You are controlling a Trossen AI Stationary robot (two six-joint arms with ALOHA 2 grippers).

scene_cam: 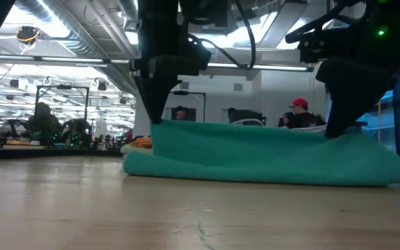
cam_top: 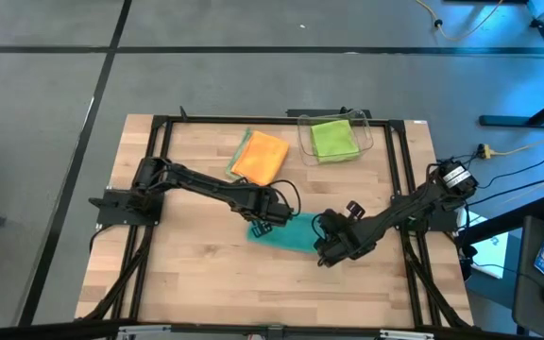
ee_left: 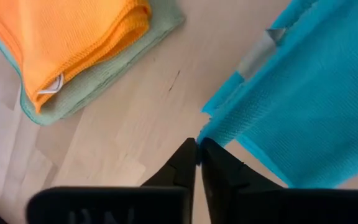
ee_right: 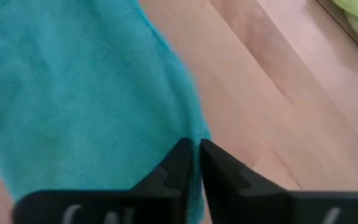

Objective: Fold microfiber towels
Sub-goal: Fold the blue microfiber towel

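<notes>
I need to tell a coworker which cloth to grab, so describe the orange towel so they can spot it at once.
On the wooden table, look to the far edge, left of the clear bin. The orange towel lies folded on a pale sage green towel, the only orange cloth and the only stacked one.

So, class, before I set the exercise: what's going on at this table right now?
Two robot arms are working on a teal towel lying mid-table. The left claw is at one end of it and the right claw at the other, each with its fingers closed at the towel's edge. An orange towel already sits folded on a sage towel further back, and a lime towel lies in the clear bin. So the teal one is mid-fold.
</notes>
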